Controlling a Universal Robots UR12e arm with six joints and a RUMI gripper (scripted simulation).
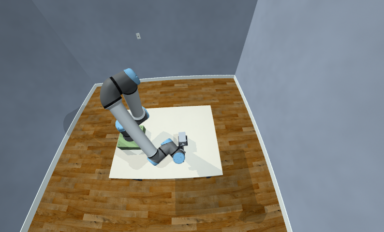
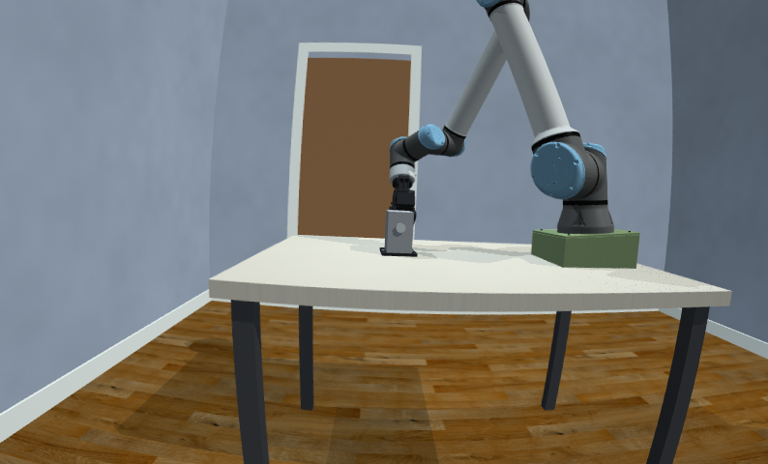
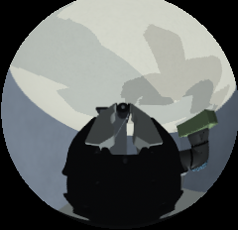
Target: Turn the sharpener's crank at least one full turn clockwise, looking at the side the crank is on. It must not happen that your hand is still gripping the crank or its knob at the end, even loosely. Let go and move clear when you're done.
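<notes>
The sharpener [image 1: 182, 138] [image 2: 398, 231] is a small grey box on a dark base, standing upright on the white table [image 1: 201, 126] [image 2: 462, 281]. Its crank is on the far side from the exterior view and is mostly hidden by the box. My gripper [image 3: 122, 103] [image 2: 402, 202] [image 1: 182, 148] reaches down behind the sharpener's top. Its fingers are shut on the crank's small dark round knob [image 3: 121, 108], which shows between the fingertips in the wrist view.
The arm's green base block [image 1: 124, 142] [image 2: 585, 247] [image 3: 198, 124] stands on the table near one edge. A brown door [image 2: 350, 143] is in the wall behind the table. Wooden floor surrounds the table.
</notes>
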